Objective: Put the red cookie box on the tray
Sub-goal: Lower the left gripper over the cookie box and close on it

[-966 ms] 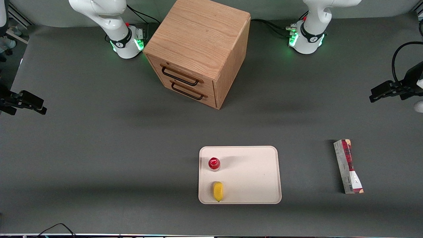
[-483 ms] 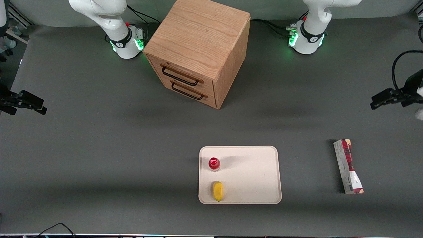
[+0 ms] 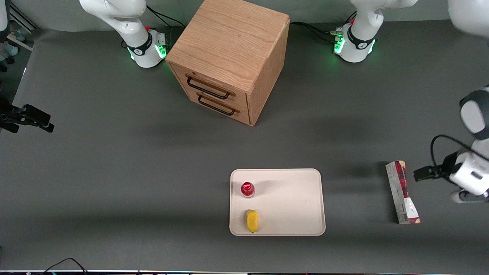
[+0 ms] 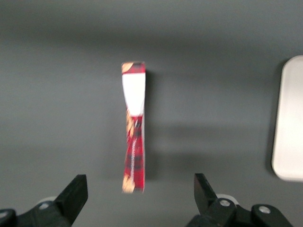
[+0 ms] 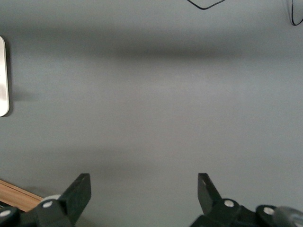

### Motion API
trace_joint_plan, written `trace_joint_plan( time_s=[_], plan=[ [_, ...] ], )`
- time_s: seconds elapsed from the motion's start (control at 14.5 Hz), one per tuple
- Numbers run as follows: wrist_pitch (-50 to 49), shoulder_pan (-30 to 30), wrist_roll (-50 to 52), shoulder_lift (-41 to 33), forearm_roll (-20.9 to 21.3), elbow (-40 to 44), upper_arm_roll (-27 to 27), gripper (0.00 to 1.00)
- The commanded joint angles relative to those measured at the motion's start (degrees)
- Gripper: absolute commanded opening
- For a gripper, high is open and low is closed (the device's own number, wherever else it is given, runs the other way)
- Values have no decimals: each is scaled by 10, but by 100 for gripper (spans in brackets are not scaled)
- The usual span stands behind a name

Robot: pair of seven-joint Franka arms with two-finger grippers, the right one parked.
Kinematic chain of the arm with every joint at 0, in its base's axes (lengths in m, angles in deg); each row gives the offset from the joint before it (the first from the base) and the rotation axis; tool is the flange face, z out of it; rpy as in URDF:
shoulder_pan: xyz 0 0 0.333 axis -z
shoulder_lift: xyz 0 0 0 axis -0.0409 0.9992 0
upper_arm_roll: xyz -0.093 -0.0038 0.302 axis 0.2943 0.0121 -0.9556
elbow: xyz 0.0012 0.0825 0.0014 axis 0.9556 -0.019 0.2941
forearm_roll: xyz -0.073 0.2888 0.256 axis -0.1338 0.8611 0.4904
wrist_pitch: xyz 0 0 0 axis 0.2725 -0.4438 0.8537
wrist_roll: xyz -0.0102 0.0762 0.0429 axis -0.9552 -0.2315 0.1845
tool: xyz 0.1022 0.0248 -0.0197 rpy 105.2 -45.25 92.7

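Your gripper [image 4: 137, 198]: one, fingers spread wide and holding nothing, hovering above the red cookie box [image 3: 402, 192], likely lining up along its length for a grasp. Box: one, lying flat on the table, well apart from the tray [image 3: 294, 198], toward the working arm's end. Tray: one, carrying one red-capped bottle [image 3: 247, 189] and one yellow item [image 3: 252, 220].

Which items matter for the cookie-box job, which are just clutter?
Job: red cookie box on the table; tray; gripper, open, hovering above the box.
Clutter: red-capped bottle and yellow item on the tray; wooden drawer cabinet.
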Motion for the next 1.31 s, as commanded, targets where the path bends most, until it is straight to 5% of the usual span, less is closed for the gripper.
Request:
trace_joint_plan(
  time_s=[0.0,0.48,0.69,0.9,1.24],
  plan=[
    [50,-2,-10,69,-21,29,-5,100],
    [171,-7,-11,171,-21,19,-5,96],
    [174,-6,-10,178,-14,11,-4,38],
    [187,-6,-11,182,-11,4,-3,0],
    [162,-2,-10,172,-11,14,-3,0]
  ],
)
